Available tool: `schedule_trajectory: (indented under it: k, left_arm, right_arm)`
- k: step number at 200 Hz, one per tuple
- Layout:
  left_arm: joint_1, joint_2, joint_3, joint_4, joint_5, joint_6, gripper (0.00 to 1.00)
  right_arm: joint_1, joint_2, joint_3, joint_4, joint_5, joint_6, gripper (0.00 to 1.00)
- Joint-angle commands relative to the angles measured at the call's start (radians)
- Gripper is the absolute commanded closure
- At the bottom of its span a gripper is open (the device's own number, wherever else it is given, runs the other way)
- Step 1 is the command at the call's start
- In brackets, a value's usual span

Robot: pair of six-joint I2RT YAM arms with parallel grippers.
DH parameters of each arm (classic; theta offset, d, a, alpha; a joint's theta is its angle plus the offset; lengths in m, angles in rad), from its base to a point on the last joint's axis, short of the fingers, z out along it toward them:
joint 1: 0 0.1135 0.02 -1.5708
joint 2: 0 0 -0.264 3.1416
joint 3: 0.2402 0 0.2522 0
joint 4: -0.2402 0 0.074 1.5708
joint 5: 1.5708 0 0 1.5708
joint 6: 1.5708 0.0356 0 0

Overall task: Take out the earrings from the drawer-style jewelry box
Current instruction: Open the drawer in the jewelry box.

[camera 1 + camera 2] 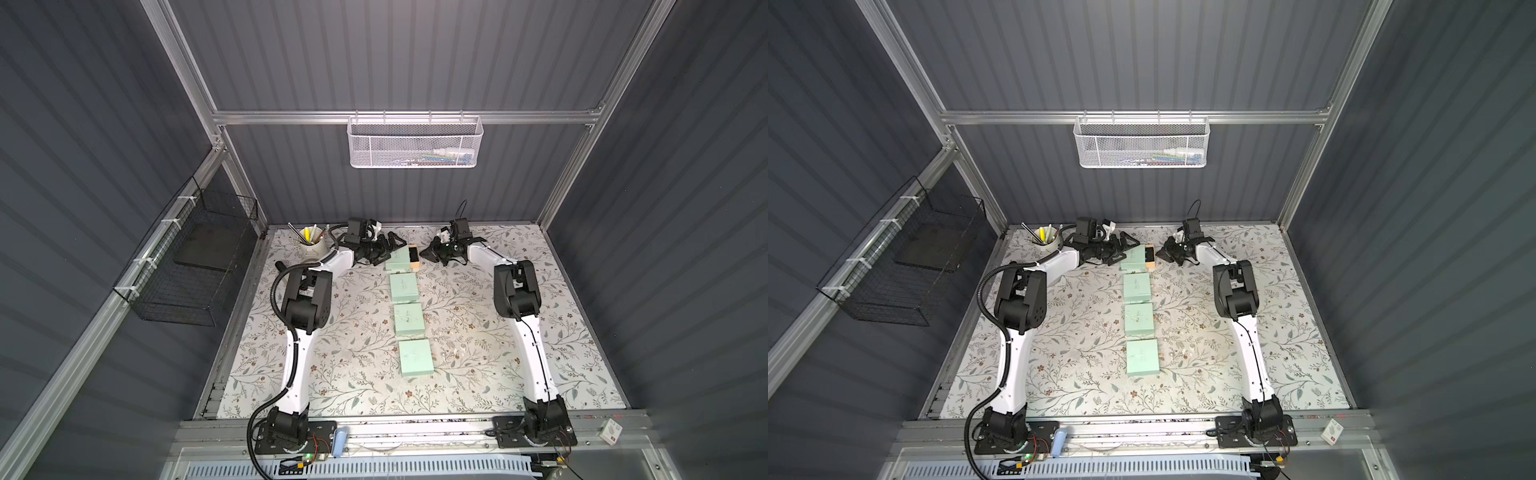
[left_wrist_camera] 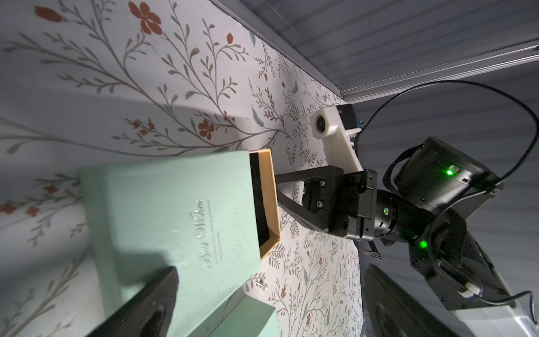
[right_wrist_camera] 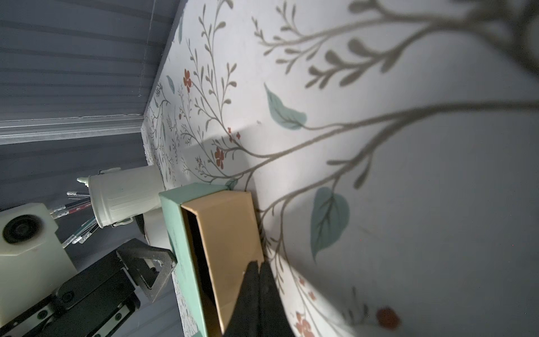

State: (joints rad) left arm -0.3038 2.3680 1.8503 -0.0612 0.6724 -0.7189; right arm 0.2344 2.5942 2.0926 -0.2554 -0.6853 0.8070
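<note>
At the far jewelry box (image 1: 397,259), the drawer (image 2: 269,201) stands partly out. Brace the sleeve with the spread left claw (image 1: 387,252) and push level with the right claw (image 3: 258,272), pressed together at the drawer front. Tiny silvery earrings (image 2: 261,284) lie on the table (image 1: 457,332) just beside this box; none shows inside the drawer.
</note>
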Motion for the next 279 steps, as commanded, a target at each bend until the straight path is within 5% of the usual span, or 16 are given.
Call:
schedule_trajectory:
  k: [1, 279]
  left_arm:
    - [0.013, -0.004, -0.029, -0.043, -0.039, 0.004, 0.00]
    - [0.074, -0.131, -0.049, -0.069, -0.039, 0.035, 0.00]
  right_arm:
    - [-0.018, -0.031, -0.011, -0.007, 0.037, 0.006, 1.00]
    - [0.116, 0.118, 0.225, -0.060, -0.007, 0.063, 1.00]
